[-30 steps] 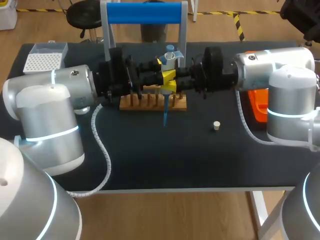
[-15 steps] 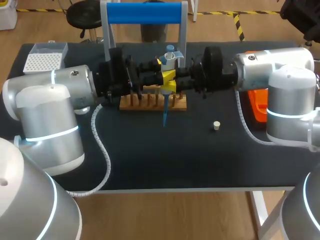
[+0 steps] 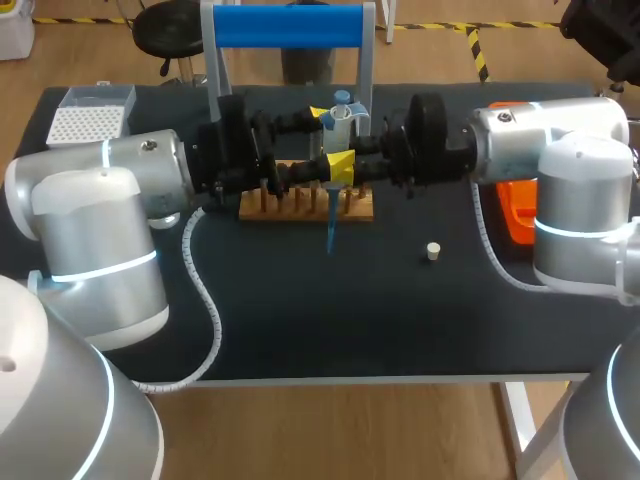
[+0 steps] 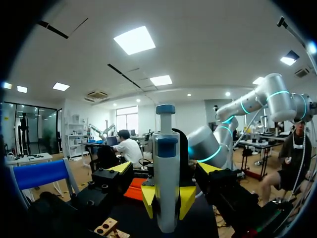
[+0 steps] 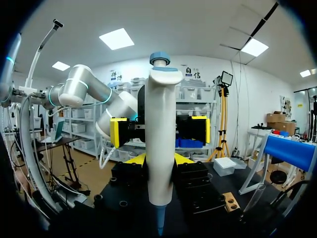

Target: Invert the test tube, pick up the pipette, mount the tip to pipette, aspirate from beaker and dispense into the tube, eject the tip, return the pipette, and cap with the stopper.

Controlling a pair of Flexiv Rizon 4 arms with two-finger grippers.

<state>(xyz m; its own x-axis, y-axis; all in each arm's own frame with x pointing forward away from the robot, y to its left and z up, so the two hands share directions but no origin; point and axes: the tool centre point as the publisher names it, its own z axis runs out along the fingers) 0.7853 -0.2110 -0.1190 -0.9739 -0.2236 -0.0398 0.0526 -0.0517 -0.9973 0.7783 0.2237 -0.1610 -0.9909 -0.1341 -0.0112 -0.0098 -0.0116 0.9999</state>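
Note:
A white and blue pipette [image 3: 340, 118] with a blue tip [image 3: 330, 235] hangs upright above the wooden tube rack [image 3: 305, 205]. My right gripper [image 3: 342, 166] is shut on its body, with yellow tips on both sides of it in the right wrist view [image 5: 158, 158]. My left gripper [image 3: 318, 142] faces it from the other side. Its fingers stand wide apart around the pipette [image 4: 166, 183] without touching it. The left gripper [image 4: 163, 167] is open. A small cream stopper [image 3: 433, 251] lies on the mat to the right of the rack.
A white tip box [image 3: 90, 118] stands at the back left corner. A frame with a blue bar [image 3: 288, 25] rises behind the rack. An orange holder [image 3: 515, 212] lies under my right arm. A cable [image 3: 205, 300] loops over the mat on the left.
My left gripper has opened, its fingers spreading away from the pipette. The right gripper still holds the pipette in the same place.

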